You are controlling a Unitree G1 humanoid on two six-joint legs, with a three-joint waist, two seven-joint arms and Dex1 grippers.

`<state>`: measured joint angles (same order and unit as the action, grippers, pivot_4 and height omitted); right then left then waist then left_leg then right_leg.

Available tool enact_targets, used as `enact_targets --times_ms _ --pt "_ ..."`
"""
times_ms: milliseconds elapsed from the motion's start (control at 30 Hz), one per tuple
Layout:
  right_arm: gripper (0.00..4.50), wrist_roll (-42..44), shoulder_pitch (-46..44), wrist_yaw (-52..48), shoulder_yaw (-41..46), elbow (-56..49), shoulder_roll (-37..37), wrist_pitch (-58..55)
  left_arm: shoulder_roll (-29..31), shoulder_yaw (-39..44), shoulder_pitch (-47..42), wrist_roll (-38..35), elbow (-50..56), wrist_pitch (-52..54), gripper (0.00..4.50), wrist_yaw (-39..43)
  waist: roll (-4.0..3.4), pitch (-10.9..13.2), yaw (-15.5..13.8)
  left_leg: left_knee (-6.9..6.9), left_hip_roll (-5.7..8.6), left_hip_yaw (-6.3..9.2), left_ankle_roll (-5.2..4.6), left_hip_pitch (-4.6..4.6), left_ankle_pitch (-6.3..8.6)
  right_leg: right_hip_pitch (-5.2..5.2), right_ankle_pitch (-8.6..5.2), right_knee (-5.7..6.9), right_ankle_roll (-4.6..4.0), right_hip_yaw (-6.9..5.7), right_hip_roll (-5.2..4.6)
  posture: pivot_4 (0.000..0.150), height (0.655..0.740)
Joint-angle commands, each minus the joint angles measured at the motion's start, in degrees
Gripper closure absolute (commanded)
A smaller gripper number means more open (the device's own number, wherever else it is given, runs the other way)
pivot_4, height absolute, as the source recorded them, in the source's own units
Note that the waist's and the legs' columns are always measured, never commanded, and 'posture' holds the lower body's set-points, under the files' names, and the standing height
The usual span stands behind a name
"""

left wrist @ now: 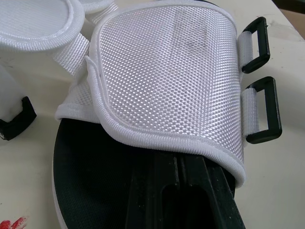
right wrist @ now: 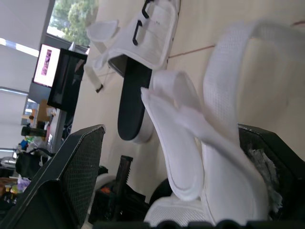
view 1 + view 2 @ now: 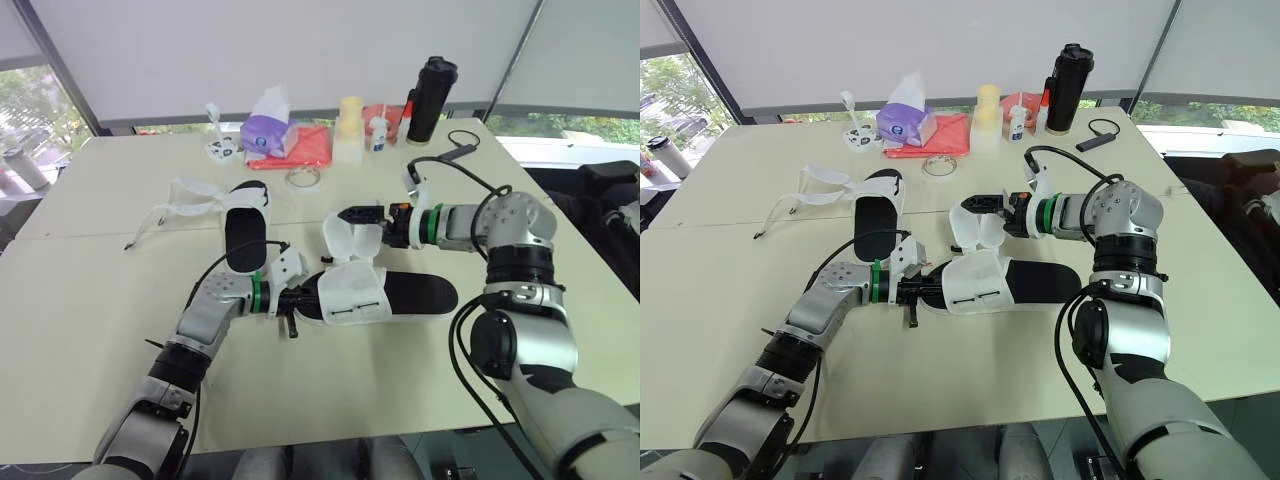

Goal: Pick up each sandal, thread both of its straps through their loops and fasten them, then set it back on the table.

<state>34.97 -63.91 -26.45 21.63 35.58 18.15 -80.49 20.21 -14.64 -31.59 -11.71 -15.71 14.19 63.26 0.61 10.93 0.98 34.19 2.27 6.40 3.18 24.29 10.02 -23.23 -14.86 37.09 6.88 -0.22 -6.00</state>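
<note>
- The purple tissue pack (image 3: pixel 266 132) at the far side of the table (image 3: pixel 90 300) carries a round printed mark, too small to read. The black bottle (image 3: pixel 430 98) beside the far edge shows no legible label.
- The near sandal (image 3: pixel 400 292) lies at mid table. It has a black footbed with a white edge, and its toe points to the robot's left.
- A white mesh flap (image 1: pixel 167 81) with bound edges arches over the near sandal's footbed. Two black loops (image 1: pixel 261 110) hang on short webbing tabs at one side of the flap, both empty.
- A second white strap (image 2: pixel 228 86) of the near sandal curls up loose and unthreaded on its far side.
- The far sandal (image 3: pixel 244 235) lies further back and to the left, flat on the table. Its white straps (image 3: pixel 185 205) are unfastened and trail out to the left.
- The left end effector (image 3: pixel 292 300) meets the near sandal's left end, its tip tucked under the mesh flap. I cannot tell whether it grips.
- The right end effector (image 3: pixel 348 214) hovers just behind the near sandal with its jaws spread wide. The loose strap passes between them and seems to rest against one finger (image 2: pixel 267 152).
</note>
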Motion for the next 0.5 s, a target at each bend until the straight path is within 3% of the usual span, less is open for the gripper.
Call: enact_targets --times_ms 33,500 --pt "0.0 0.16 -3.88 -1.5 0.61 3.74 0.02 4.54 -0.37 -1.38 0.95 1.2 0.1 0.45 4.48 -0.39 0.0 0.0 -0.01 0.0 0.0 0.0 0.0 0.0 0.0 0.0 0.0 0.0 0.0 0.0 0.01 0.15 0.74" --pt "0.0 0.3 -10.43 -3.8 2.62 15.53 3.19 14.22 -0.3 -1.49 1.74 1.12 0.97 0.55 4.48 -1.05 -0.01 0.0 0.03 -0.01 -0.01 0.0 0.0 0.0 0.0 0.0 0.0 -0.01 0.0 0.0 0.02 0.15 0.74"
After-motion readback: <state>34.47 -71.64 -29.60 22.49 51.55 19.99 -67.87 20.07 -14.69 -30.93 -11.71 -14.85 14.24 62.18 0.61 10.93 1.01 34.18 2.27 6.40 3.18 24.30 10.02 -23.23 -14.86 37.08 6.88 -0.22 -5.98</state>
